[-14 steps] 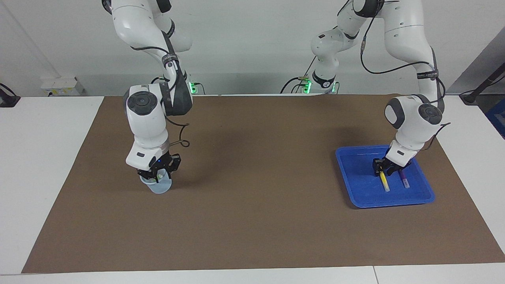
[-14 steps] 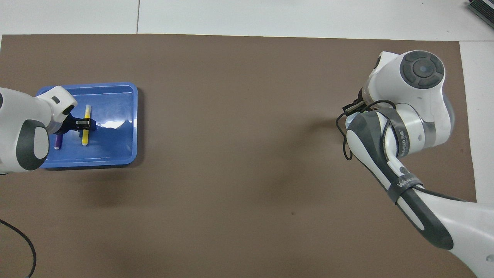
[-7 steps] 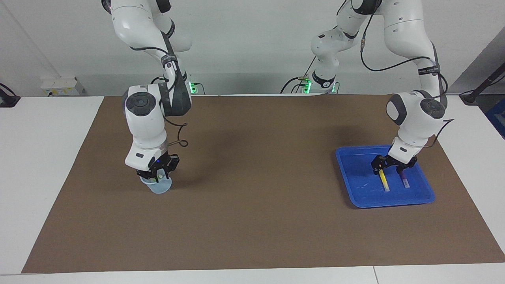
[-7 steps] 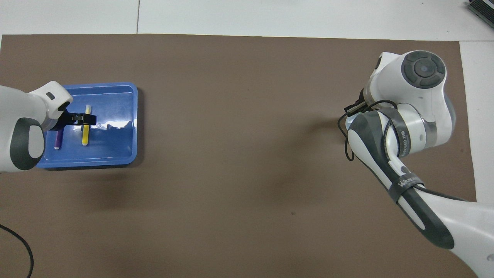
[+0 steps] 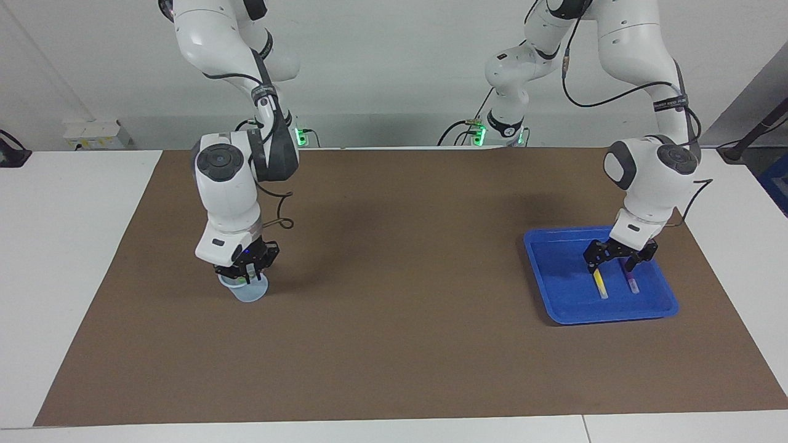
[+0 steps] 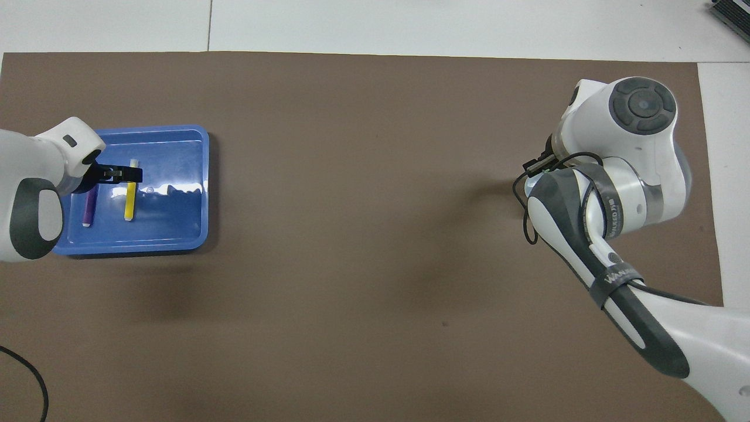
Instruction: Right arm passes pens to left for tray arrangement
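Note:
A blue tray (image 5: 560, 271) (image 6: 176, 217) sits toward the left arm's end of the table. Two pens lie in it side by side: a yellow pen (image 5: 599, 284) (image 6: 129, 204) and a purple pen (image 5: 631, 282) (image 6: 88, 209). My left gripper (image 5: 609, 264) (image 6: 120, 174) hangs open just above the ends of the pens that are farther from the robots, holding nothing. My right gripper (image 5: 244, 274) is shut, fingertips down in the mouth of a small translucent cup (image 5: 249, 291). What is between its fingers is hidden. From overhead, the right arm's wrist covers most of the cup and part of that gripper.
A brown mat (image 5: 394, 320) (image 6: 363, 205) covers most of the white table. The right arm's cable loops beside its wrist (image 5: 283, 218). A black cable (image 6: 35, 381) lies at the mat's corner near the left arm.
My left gripper has opened off the yellow pen, leaving it in the tray, and has risen a little away from the robots. My right gripper has closed inside the cup.

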Robot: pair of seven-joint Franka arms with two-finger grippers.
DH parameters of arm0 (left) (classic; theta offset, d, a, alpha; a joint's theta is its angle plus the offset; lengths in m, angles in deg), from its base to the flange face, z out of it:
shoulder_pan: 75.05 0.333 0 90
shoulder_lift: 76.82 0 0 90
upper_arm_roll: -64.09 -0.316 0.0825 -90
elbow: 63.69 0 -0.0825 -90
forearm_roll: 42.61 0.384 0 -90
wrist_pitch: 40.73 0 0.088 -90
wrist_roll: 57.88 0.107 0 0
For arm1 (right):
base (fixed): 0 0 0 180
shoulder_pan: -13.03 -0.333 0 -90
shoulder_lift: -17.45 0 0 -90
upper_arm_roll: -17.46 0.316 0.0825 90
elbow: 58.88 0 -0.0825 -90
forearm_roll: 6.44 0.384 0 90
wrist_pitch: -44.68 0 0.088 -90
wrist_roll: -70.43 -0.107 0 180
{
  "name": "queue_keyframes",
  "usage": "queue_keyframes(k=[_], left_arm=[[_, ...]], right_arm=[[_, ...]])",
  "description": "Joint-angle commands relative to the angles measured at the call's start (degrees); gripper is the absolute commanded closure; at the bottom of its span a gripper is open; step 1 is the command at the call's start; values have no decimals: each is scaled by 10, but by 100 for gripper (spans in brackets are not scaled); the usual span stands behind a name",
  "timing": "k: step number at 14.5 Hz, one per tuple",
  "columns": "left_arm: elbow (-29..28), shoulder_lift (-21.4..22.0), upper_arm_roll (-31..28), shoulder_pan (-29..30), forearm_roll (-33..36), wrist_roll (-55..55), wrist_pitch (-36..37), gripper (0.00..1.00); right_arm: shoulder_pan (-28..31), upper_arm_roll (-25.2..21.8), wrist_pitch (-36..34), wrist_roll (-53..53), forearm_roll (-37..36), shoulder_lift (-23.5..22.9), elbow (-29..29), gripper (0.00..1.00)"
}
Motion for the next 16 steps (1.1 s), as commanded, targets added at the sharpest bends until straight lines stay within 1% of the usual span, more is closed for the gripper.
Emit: queue_keyframes(k=[1, 2, 3, 5, 6, 7, 8, 9, 10, 12, 14, 16], left_arm=[[5, 6, -1, -9, 10, 1, -4, 0], [5, 6, 0, -9, 10, -1, -4, 0], [5, 6, 0, -9, 10, -5, -1, 0], [7, 6, 2, -10, 6, -9, 5, 0], [7, 7, 3, -13, 5, -28, 15, 0], [9, 9, 3, -17, 5, -43, 28, 0], [11, 12, 3, -17, 5, -45, 33, 0], [10, 15, 3, -16, 5, -43, 34, 0], [9, 15, 3, -16, 5, -43, 34, 0], [7, 15, 4, -16, 3, -44, 33, 0], [7, 15, 4, -16, -1, -45, 33, 0], [7, 15, 4, -16, -1, -46, 33, 0]], right_arm=[[7, 5, -10, 11, -13, 3, -4, 92], [8, 5, -10, 11, -13, 3, -4, 95], [8, 5, -13, 11, -13, 3, -3, 100], [8, 5, -14, 11, -13, 3, -3, 100], [7, 5, -15, 11, -13, 3, -2, 100], [7, 5, -20, 10, -12, 3, 1, 98], [7, 5, -31, 6, -11, 3, 4, 89], [7, 6, -36, 5, -9, 6, 4, 86], [7, 6, -39, 6, -6, 7, 5, 78], [6, 6, -57, 4, -2, 9, 18, 76], [4, 6, -63, -11, 6, 11, 18, 72], [1, 6, -66, -29, 8, 13, 14, 72]])
